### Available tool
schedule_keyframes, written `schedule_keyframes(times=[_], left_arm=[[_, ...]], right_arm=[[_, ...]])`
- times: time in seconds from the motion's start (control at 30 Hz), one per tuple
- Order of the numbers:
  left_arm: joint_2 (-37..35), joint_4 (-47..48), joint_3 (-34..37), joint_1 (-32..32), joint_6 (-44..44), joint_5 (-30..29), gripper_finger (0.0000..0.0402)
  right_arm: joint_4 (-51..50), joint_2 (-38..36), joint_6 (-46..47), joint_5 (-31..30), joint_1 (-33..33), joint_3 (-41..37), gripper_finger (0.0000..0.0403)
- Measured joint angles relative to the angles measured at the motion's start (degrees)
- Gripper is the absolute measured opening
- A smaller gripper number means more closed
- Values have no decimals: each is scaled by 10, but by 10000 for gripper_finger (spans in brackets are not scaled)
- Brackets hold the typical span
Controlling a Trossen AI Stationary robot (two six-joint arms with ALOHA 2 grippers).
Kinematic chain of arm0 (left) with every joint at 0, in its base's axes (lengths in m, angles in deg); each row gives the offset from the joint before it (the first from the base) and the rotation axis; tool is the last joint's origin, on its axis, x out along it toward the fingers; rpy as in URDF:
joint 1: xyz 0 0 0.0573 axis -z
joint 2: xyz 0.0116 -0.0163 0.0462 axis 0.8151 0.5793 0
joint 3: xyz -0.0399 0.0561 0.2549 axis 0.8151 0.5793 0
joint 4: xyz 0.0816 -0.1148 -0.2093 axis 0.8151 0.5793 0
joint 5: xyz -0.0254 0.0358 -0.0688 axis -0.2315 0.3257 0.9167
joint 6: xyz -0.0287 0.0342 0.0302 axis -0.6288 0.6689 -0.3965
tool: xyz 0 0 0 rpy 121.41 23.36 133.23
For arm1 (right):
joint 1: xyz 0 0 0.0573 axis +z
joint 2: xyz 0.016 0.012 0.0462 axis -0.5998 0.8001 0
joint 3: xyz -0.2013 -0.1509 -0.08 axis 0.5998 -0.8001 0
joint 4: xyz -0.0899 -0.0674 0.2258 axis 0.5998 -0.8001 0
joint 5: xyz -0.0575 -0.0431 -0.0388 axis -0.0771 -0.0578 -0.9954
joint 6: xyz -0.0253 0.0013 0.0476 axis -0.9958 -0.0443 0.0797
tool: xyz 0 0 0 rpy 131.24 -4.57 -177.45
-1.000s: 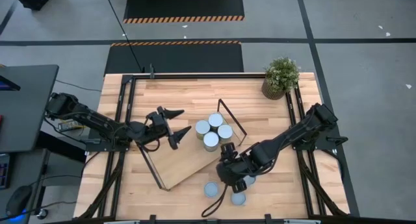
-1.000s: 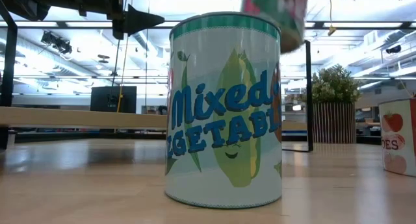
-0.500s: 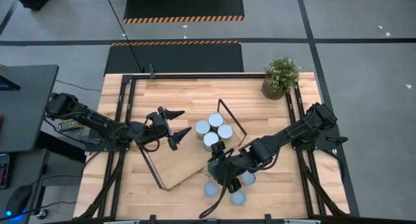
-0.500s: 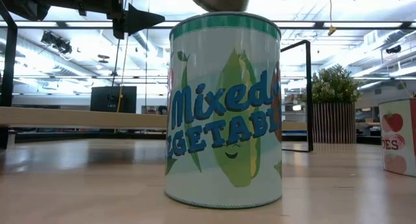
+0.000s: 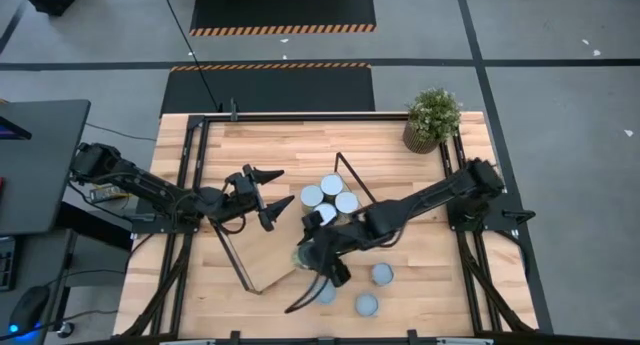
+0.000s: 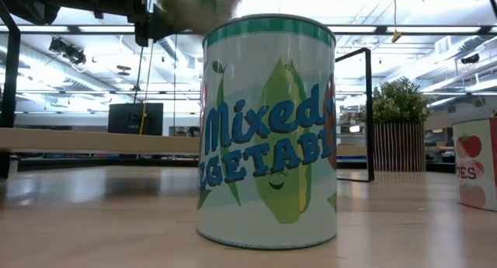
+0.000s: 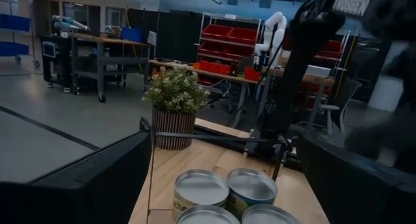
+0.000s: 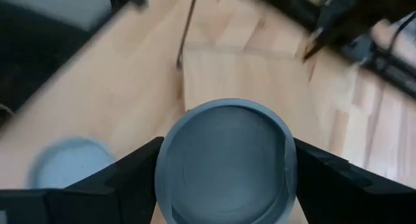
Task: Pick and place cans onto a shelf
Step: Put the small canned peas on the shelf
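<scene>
1. High view: right tool (image 5: 308,257) was out over the near end of the shelf (image 5: 270,247), fingers clamped on a can (image 5: 302,256). Only a sliver of that can showed there, under the arm.
2. Right wrist view gave the clear look: held can (image 8: 226,160) filled the frame between the two dark fingers (image 8: 133,169), pale round top up, shelf board (image 8: 250,81) directly below and beyond it. One loose can (image 8: 71,162) sat blurred on the counter beside the board.
3. High view: four cans (image 5: 329,197) stood bunched on the shelf's far end, next to the black loop frame (image 5: 357,190). Three more cans lay on the counter (image 5: 420,275) off the shelf's near side, one at (image 5: 381,274).
4. Left tool (image 5: 268,197) hung over the shelf's left edge, fingers apart, nothing in them. Left wrist view showed the bunched cans' tops (image 7: 200,188) just ahead, with the potted plant (image 7: 175,110) beyond; the high view put that plant (image 5: 432,119) at the counter's far right corner.
5. Low view only: one can (image 6: 268,132) up close with a "Mixed" vegetable label, blocking most of the counter; a blurred pale shape (image 6: 194,4) above it, can't tell what. A second labelled can (image 6: 475,173) at the right edge.
</scene>
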Motion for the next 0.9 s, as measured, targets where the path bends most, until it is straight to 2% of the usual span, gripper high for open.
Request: schedule_keyframes(times=[0.17, 0.3, 0.5, 0.63, 0.9], left_arm=[[-7, 0, 0, 5, 0, 0, 389], [-43, 40, 0, 19, 31, -4, 389], [-134, 157, 0, 46, 6, -15, 389], [-169, 223, 0, 60, -9, -13, 389], [-173, 235, 0, 72, -26, -10, 389]], right_arm=[[-34, 56, -27, -8, -22, 54, 300], [-51, 82, -28, -10, -41, 83, 302], [-47, 95, -35, -10, -61, 83, 303], [-61, 111, -38, -4, -73, 82, 303], [-76, 139, -48, -6, -76, 81, 304]])
